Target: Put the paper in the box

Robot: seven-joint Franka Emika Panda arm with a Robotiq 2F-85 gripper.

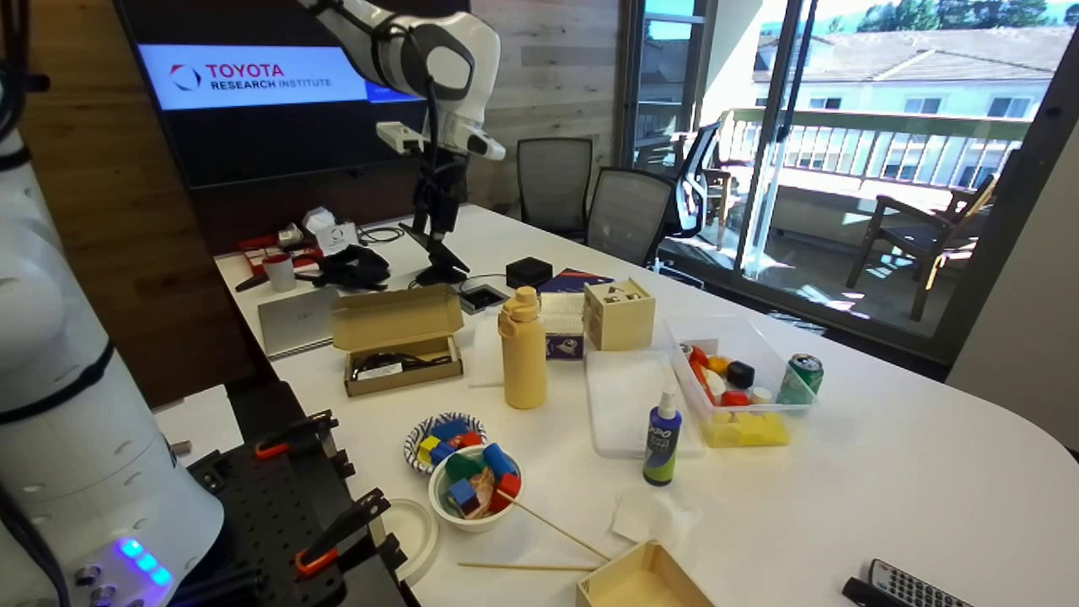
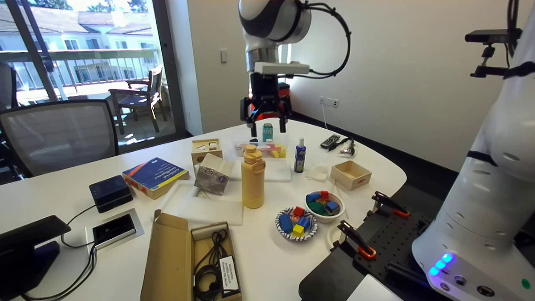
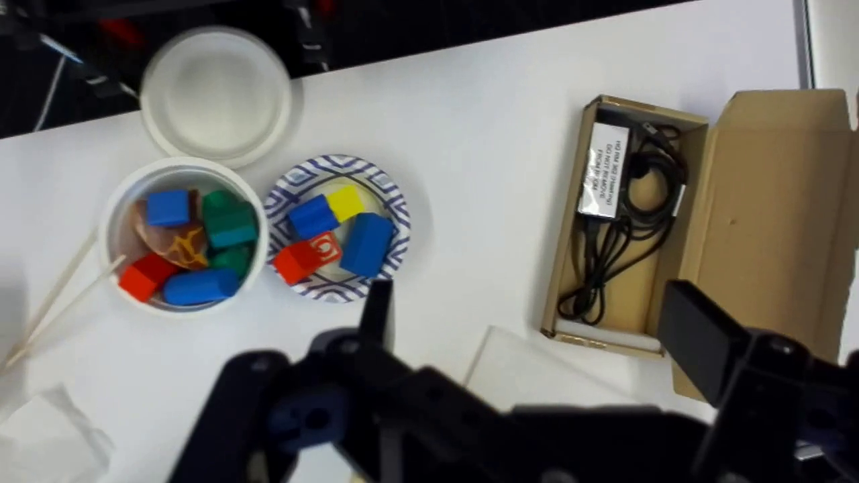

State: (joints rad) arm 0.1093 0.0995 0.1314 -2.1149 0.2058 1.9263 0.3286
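A thin, crumpled white paper (image 1: 653, 516) lies flat on the table near the spray bottle. It shows in both exterior views, and the paper (image 3: 52, 436) also appears at the wrist view's lower left corner. The brown cardboard box (image 2: 235, 267) stands with its lid folded back, holding a coiled black cable and a labelled adapter. The same box (image 3: 567, 221) is at the right of the wrist view. My gripper (image 2: 268, 128) hangs well above the table. Its jaws are wide apart with nothing between them, and the paper lies apart from it.
A yellow bottle (image 2: 253, 179) stands tall mid-table. Two bowls of blocks, one patterned (image 3: 335, 164) and one white (image 3: 111, 221), sit near the mount. A spray bottle (image 1: 662, 447), an open wooden tray (image 2: 351, 179), thin sticks (image 1: 548, 527) and a clear bin (image 1: 674, 337) surround the paper.
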